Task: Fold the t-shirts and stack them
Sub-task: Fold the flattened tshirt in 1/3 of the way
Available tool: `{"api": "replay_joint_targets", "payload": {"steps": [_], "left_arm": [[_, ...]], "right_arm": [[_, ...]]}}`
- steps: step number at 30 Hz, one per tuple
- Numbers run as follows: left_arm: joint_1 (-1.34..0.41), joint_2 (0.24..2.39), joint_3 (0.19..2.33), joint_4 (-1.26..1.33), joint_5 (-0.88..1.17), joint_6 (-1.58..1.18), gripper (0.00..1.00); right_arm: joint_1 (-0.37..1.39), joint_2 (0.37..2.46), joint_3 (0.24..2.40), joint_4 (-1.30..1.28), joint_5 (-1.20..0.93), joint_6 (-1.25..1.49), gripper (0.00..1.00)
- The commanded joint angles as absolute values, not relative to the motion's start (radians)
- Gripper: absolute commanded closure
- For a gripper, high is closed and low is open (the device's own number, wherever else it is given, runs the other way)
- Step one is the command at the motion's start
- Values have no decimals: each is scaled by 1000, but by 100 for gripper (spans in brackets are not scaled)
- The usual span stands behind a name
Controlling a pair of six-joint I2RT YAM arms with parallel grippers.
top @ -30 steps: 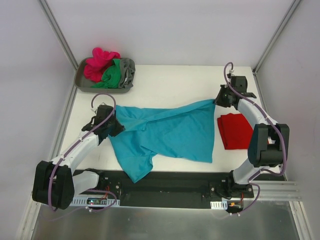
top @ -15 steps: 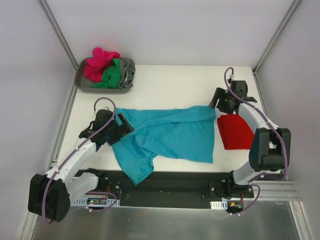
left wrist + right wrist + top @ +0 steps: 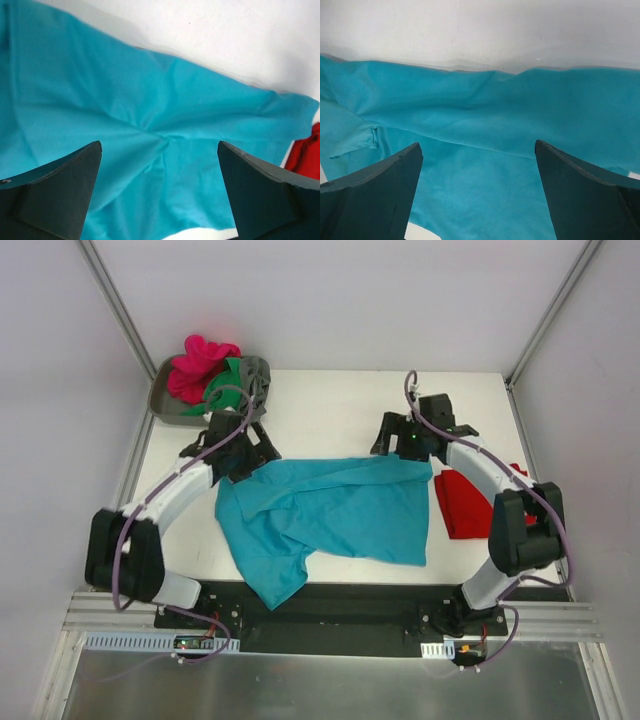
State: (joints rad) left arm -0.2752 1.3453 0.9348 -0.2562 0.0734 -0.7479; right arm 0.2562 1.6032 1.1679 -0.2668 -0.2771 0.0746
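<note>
Sprawling rumpled from above, the teal t-shirt [image 3: 330,515] has the left gripper [image 3: 248,447] and right gripper [image 3: 396,440] at its far edge, with the red t-shirt [image 3: 468,502] just right of it. Left wrist: fingers [image 3: 60,195] wide apart over it. Right wrist: fingers [image 3: 375,195] wide apart too.

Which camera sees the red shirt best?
The top camera: the folded red t-shirt lies partly visible beside the teal t-shirt. The left wrist camera catches only a sliver of it; the right wrist camera shows none.
</note>
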Motion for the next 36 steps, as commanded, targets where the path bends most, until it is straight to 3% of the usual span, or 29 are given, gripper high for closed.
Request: {"api": "replay_joint_targets", "payload": {"steps": [1,9,23,28,36], "left_arm": [[-278,1544,1040,-218,117,-693,1],[-198,1758,1069,-219,72,-696,1],[-135,1919,1250,-222,126,-618,1],[-141,1797,1255,-224,132,-584,1],[-277,1306,850,-265,6,-722,1]], "right_arm": [[265,1721,1250,-330,-260,81,4],[224,1822,1221,-399,-166,64,4],[176,1878,1271,-393,-135,38,4],[178,1820,1319,-399,-141,22,4],[274,1528,1140,-416,-80,-24,4]]}}
